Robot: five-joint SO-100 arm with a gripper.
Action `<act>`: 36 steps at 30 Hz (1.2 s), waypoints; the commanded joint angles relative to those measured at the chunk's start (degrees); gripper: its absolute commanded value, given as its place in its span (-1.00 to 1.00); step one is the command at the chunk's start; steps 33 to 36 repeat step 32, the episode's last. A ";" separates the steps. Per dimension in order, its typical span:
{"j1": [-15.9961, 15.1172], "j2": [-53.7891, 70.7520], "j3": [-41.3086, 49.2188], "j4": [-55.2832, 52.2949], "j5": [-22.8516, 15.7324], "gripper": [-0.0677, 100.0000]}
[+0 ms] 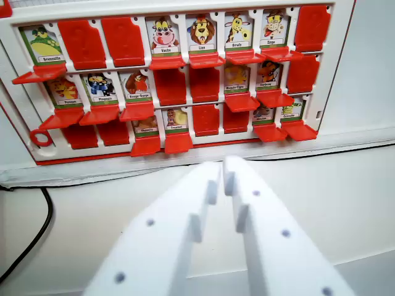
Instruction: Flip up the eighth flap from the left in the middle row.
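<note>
One board (336, 74), 24 flaps in three rows of eight

Fourteen flaps show animal cards (202, 32); ten are plain red (81, 43): three in the top row, three in the middle, four in the bottom. One cable (38, 231), one ring (41, 137), two fingers (271, 234).

A white table top (345, 203) fills the lower half of the wrist view, smooth and evenly lit, with soft shadow only in the near foreground. A black cable (38, 228) curves across the surface at the wrist view's left, running from the edge of the frame down toward the bottom corner. Along the back of the table lies a pale strip (123, 169), slightly raised, with a thin dark line showing under it at the wrist view's right. Beyond it, at the upper right, a plain white wall (370, 68) rises, bright and unmarked.
</note>
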 commanded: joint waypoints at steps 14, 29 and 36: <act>-5.80 9.40 -5.98 6.68 0.70 -1.00; -6.24 9.40 -5.45 5.98 1.32 -1.00; -6.15 9.40 -5.36 5.98 1.32 -1.00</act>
